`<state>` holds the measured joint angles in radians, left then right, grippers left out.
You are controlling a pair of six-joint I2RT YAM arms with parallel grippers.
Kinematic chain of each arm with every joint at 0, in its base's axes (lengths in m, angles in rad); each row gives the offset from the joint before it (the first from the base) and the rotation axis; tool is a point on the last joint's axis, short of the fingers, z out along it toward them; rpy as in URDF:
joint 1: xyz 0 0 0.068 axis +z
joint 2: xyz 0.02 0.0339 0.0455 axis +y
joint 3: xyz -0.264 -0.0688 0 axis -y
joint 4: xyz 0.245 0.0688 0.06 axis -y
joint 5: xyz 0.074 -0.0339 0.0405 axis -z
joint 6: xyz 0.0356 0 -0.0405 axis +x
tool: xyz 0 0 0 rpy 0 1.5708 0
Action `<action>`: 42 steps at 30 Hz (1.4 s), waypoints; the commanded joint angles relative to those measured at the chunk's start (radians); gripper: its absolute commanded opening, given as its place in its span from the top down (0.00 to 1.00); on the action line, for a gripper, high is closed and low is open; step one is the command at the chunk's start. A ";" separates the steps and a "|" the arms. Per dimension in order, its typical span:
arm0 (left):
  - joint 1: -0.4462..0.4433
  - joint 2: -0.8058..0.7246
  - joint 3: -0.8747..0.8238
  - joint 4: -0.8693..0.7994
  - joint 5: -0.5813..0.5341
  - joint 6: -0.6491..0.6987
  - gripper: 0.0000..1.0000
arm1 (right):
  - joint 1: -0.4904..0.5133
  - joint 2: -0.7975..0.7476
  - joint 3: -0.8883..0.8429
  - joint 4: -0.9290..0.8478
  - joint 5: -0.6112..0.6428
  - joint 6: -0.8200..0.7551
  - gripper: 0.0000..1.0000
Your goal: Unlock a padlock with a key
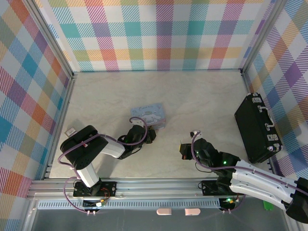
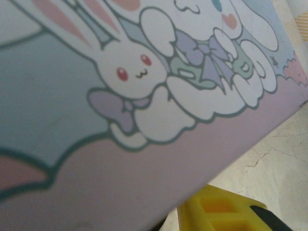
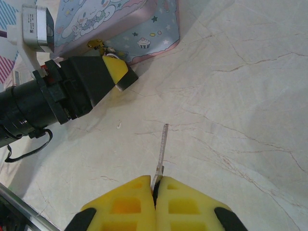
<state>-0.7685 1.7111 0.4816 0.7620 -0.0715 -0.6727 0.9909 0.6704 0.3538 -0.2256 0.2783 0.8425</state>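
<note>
Right wrist view, key [image 3: 164,144] pinched in right gripper [image 3: 155,184], cartoon-printed tin [image 3: 110,19] beyond

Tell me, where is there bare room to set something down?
Bare tabletop: the strip between the tin and the back wall, and the stretch between tin and black case. Crowded: near the tin's front, around the left claw and right claw.

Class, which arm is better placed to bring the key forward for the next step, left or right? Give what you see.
Right. The right pincer is shut on the key, blade pointing out over the table. The left pincer sits close beside the tin, away from the key.
</note>
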 commanded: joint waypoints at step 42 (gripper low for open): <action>-0.013 -0.151 0.045 -0.210 0.063 -0.023 0.82 | -0.323 0.223 -0.148 0.363 -0.518 0.165 1.00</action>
<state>-0.7761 1.5997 0.5137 0.5533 -0.0257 -0.6842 0.6891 0.8696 0.2165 0.0540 -0.1558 0.9806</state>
